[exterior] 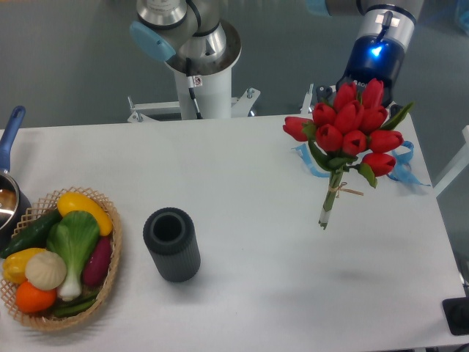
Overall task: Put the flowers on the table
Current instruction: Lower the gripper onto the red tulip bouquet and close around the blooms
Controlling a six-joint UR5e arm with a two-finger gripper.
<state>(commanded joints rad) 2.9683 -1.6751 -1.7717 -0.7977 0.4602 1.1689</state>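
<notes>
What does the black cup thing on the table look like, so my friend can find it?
Start at the big white table, then the vegetable basket near its left edge. Right beside it stands a dark ribbed cylinder, open on top: the only black, plain thing there.

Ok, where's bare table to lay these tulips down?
Widest bare stretch of the table: right of the dark cylinder, below the flowers. Also free: the back-left, between basket and arm base. Crowded: left edge with basket and pot, and the blue ribbon at the right.
</notes>
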